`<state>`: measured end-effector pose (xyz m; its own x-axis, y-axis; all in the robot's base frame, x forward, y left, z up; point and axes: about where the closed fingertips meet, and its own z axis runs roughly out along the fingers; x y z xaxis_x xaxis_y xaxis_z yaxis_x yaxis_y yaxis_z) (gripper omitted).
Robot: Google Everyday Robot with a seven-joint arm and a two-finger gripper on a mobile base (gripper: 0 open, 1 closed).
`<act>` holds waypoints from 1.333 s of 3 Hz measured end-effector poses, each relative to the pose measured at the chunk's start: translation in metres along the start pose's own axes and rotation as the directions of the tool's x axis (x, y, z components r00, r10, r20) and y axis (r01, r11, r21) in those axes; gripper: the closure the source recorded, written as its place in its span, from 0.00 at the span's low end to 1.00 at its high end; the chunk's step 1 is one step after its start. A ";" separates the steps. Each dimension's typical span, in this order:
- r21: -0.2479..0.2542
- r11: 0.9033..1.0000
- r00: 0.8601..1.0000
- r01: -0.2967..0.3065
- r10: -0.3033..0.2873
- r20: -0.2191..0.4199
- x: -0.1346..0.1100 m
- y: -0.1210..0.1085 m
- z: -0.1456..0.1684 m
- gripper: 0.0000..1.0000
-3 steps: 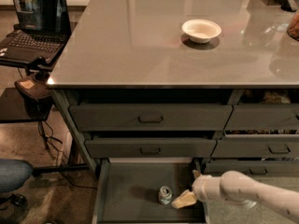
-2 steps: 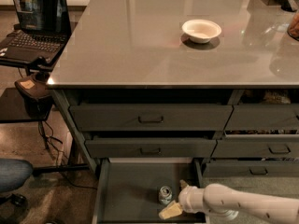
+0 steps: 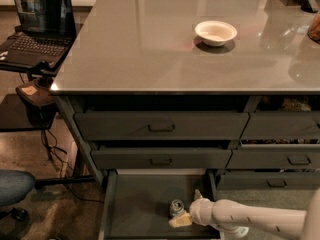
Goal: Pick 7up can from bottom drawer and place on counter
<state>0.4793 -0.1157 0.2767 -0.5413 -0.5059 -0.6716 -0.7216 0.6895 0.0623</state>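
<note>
The 7up can (image 3: 176,207) stands upright on the floor of the open bottom drawer (image 3: 140,209), near its front right. My gripper (image 3: 187,208) reaches in from the right on a cream arm, low over the drawer floor. Its fingers are open: one cream finger (image 3: 180,219) lies just in front of the can, and the other shows behind and to the can's right. The can rests on the drawer floor. The grey glossy counter (image 3: 150,49) spreads above the drawers.
A white bowl (image 3: 215,32) sits on the counter at the middle right. Two closed handled drawers (image 3: 161,127) are above the open one. A laptop (image 3: 40,21) on a black stand is at the left, and a chair seat (image 3: 12,186) is at the lower left.
My gripper has dropped lower and moved left, closing in on the can. The can has not moved.
</note>
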 end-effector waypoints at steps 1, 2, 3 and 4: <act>0.076 0.997 1.000 0.003 -0.004 0.017 -0.006 -0.019 0.001 0.00; 0.075 0.997 1.000 0.003 -0.005 0.017 -0.006 -0.018 0.002 0.00; 0.033 0.999 1.000 0.024 -0.024 0.003 0.010 -0.009 0.036 0.00; -0.011 0.999 0.999 0.051 -0.051 -0.020 0.030 0.009 0.088 0.00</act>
<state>0.4944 -0.0790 0.1925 -0.5123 -0.5504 -0.6592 -0.7529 0.6571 0.0365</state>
